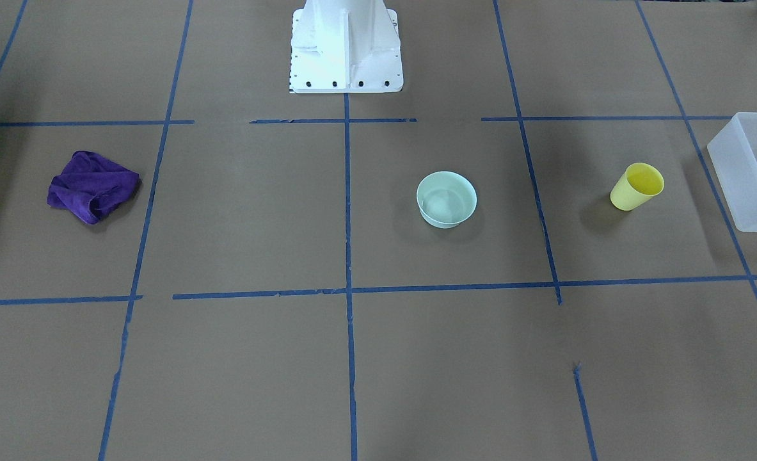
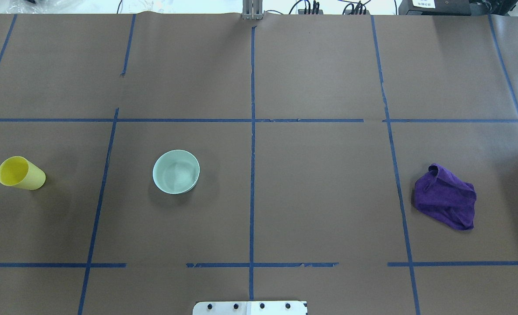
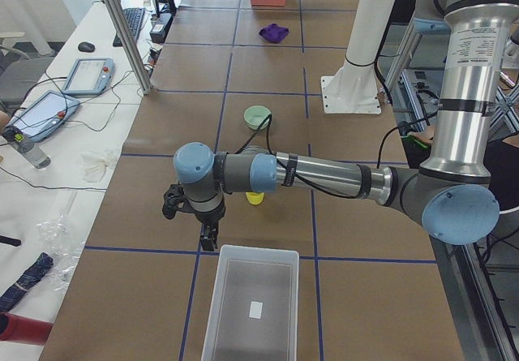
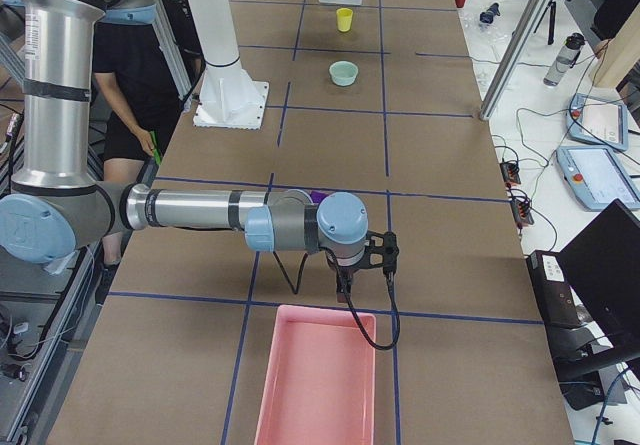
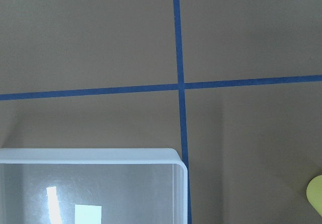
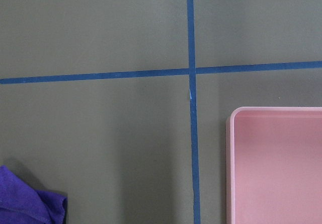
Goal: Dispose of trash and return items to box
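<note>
While the yellow cup [image 1: 637, 186] stands upright on the counter [image 1: 256, 224] between the green bowl [image 1: 446, 199] and the white box [image 1: 727, 182], the left pincer [image 3: 208, 242] hangs by the box's corner, far nearer the cup than the right pincer [image 4: 343, 287]; whether either pincer is open or shut, I cannot tell.

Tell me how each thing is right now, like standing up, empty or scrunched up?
yellow cup: upright, empty.
pale green bowl: upright, empty.
purple cloth: crumpled in a heap.
white bin: no lid, nothing inside but a small white label.
pink bin: no lid, empty.
left gripper: poised near the white bin; open or shut, cannot tell.
right gripper: poised near the pink bin; open or shut, cannot tell.
</note>
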`<state>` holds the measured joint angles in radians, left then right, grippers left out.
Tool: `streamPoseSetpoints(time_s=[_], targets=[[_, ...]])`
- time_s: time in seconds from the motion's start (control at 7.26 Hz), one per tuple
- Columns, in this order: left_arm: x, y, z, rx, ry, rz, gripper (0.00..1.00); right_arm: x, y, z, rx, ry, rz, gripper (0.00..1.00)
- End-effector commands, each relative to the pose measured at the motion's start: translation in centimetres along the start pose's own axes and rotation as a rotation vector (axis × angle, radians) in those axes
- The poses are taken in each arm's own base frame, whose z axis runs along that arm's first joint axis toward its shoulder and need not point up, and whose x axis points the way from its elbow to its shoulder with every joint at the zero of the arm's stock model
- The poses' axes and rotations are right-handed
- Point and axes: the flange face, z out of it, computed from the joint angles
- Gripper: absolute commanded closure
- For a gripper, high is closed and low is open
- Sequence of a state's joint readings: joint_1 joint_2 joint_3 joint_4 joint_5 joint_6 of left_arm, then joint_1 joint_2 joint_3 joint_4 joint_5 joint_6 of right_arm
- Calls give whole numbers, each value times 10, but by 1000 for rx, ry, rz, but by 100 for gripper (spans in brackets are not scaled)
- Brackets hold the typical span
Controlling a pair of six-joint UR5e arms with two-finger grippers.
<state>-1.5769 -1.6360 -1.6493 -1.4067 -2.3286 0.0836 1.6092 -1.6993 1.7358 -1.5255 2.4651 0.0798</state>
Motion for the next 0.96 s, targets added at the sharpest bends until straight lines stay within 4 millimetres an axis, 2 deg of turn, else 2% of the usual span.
streamPoseSetpoints(time_s=[0.0, 0.28, 0.41, 0.55, 0.69, 0.83], targets=[[4, -6, -5, 8, -1, 7, 0, -1, 0, -1, 3, -2, -6, 0], [24, -11, -26, 56, 1, 52, 0, -3, 0, -1, 4, -19, -5, 0], [43, -16, -39, 88, 38, 78, 0, -8, 0, -3, 3, -60, -8, 0], [80, -49, -61, 145, 50, 165, 0, -12, -1, -6, 10, -61, -17, 0], [109, -58, -50, 140, 89, 213, 0, -14, -1, -7, 13, -61, -21, 0], [116, -60, -44, 159, 101, 241, 0, -12, 0, -6, 10, -53, -19, 0]])
